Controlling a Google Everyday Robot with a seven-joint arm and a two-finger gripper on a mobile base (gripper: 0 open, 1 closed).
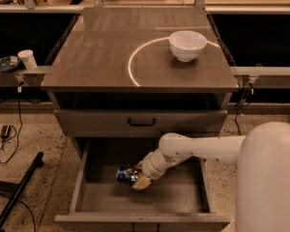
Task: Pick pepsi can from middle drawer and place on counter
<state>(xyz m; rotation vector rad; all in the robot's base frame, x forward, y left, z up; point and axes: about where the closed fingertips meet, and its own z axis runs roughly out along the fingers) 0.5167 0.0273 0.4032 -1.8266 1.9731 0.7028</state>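
Observation:
The pepsi can [124, 174], dark blue with a silver end, is held on its side just above the floor of the open middle drawer [176, 193], left of centre. My gripper [137, 177] reaches into the drawer from the right on a white arm and sits right at the can's right end, hiding part of it. The can hangs low, just off the drawer floor. The counter [96, 47] above is glossy grey-brown with a bright white arc.
A white bowl [187, 45] stands on the counter at the right. The closed drawer front with a black handle [141, 122] overhangs the open drawer. My white body [273, 178] fills the right. A white cup [27, 59] and a black pole [14, 195] are at the left.

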